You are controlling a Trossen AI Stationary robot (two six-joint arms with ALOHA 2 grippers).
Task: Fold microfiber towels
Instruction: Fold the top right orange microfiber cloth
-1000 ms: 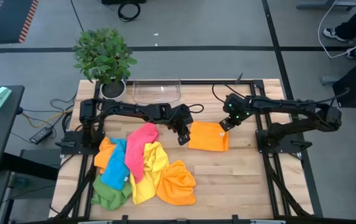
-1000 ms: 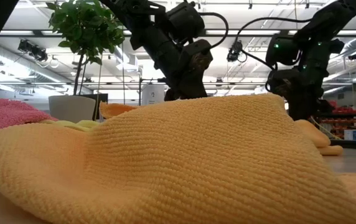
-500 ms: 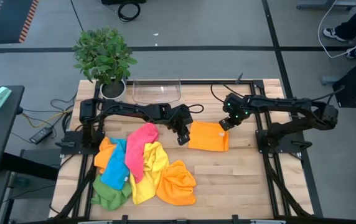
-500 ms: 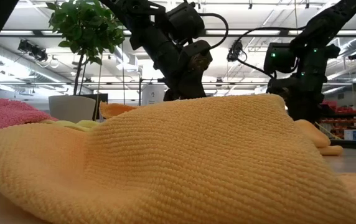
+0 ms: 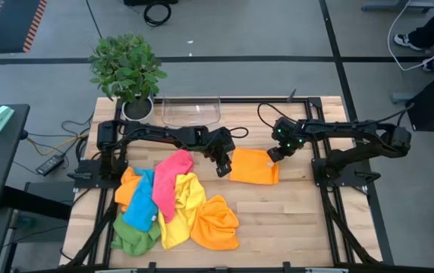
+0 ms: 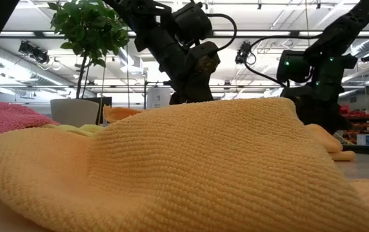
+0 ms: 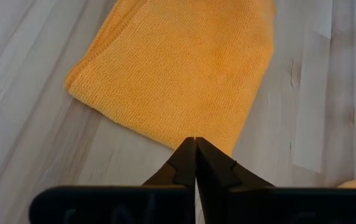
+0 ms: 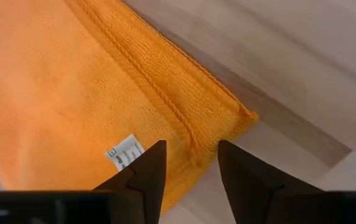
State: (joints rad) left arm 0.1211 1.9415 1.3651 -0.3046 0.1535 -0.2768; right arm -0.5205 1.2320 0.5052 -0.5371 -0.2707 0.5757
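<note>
Two hands at folded orange towel [image 5: 254,166]: right hand [image 8: 190,163] now released, spread wider; left hand [image 7: 195,163] clenched empty.

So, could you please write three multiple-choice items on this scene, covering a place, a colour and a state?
1. Where does the folded orange towel lie?
A. Between the two pincers
B. In the clear tray
C. On the pile

2. What colour is the towel draped highest over the pile?
A. Green
B. Pink
C. Blue

3. How do the right pincer's jaws stand?
A. Shut on the towel
B. Open over its corner
C. Shut, empty

Answers: 1 A, the left pincer sits at one edge, the right at the other. 2 B, pink crosses the others. 3 B, a gap shows between its fingers.
</note>
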